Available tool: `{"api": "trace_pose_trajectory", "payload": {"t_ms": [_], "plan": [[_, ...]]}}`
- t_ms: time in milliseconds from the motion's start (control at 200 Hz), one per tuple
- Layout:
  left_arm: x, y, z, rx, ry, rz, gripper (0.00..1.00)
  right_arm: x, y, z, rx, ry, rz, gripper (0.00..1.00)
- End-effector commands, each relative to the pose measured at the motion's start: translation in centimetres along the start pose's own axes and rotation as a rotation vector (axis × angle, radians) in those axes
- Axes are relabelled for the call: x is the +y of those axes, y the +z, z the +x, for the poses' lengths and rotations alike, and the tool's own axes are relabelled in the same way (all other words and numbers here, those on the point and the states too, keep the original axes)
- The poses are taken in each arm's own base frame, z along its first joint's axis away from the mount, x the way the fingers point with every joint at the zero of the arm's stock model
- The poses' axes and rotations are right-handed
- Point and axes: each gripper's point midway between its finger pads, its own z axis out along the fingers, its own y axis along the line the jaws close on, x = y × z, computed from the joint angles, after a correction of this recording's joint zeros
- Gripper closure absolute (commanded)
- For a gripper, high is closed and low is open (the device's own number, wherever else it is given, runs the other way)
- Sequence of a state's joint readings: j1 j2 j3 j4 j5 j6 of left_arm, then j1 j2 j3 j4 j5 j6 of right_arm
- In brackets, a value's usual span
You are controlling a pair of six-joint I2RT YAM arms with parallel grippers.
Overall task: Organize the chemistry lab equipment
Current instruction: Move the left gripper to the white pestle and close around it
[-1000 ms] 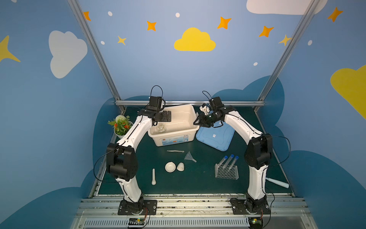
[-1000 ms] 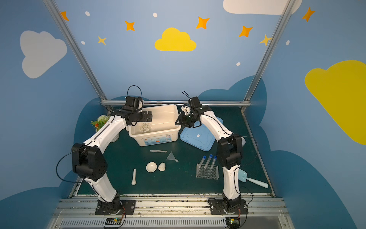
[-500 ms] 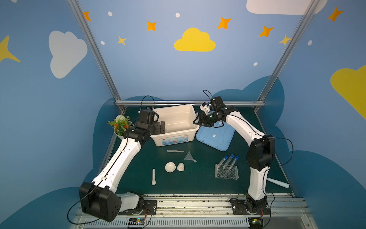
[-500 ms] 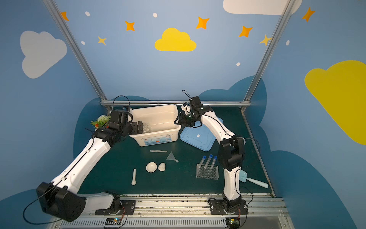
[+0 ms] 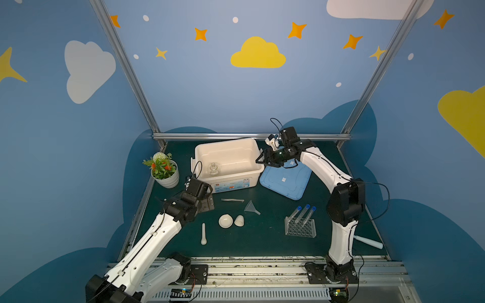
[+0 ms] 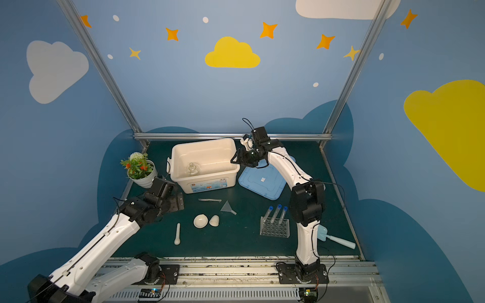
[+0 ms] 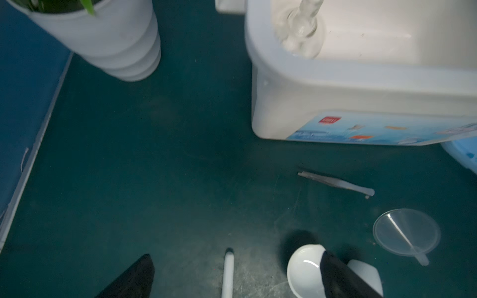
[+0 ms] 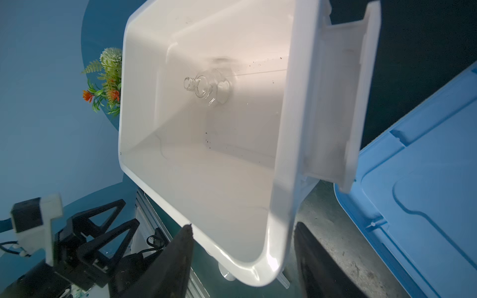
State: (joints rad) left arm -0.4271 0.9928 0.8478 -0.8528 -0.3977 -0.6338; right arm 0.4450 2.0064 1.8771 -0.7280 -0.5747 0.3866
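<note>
Left tool (image 5: pixel 207 203) back from bin (image 5: pixel 236 181), flask (image 5: pixel 214 169) inside.

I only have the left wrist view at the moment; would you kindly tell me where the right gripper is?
Observer: The right gripper is at the right end of the white bin, with its jaws apart on either side of the rim.
Operator: Thank you. Is anything in the bin besides the flask I glimpse?
Observer: No. The right wrist view shows the glass flask sitting in there alone.
Operator: And where are the test tubes?
Observer: Three blue-capped tubes lean in the clear rack, on the near side of the blue lid.
</note>
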Motion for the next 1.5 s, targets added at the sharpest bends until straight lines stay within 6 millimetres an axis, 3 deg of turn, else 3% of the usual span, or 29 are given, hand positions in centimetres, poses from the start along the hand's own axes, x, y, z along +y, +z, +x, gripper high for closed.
{"api": "trace_pose_trajectory", "payload": {"t_ms": [0,220,476,826,1201,1497], "plan": [[1.0,0.8,3.0,0.084,-0.074,-0.058,0.02,0.7,-1.1,-0.5,-0.023,-0.024,-0.027,0.38],[1.4,2.6,7.6,0.177,-0.135,-0.064,0.1,0.5,-1.2,-0.4,-0.018,-0.019,-0.027,0.38],[1.2,4.9,10.6,0.252,-0.14,-0.065,0.21,0.3,-1.2,-0.3,-0.014,-0.01,-0.03,0.38],[0.2,6.9,12.6,0.309,-0.116,-0.014,0.5,-0.1,-1.1,-0.1,-0.01,0.007,-0.023,0.38],[0.5,7.9,14.3,0.38,-0.075,-0.048,0.69,-0.2,-1.1,0.1,-0.01,0.01,-0.018,0.38],[0.3,8.0,14.4,0.377,-0.066,-0.029,0.88,-0.2,-1.1,0.0,-0.012,0.013,-0.021,0.38]]}}
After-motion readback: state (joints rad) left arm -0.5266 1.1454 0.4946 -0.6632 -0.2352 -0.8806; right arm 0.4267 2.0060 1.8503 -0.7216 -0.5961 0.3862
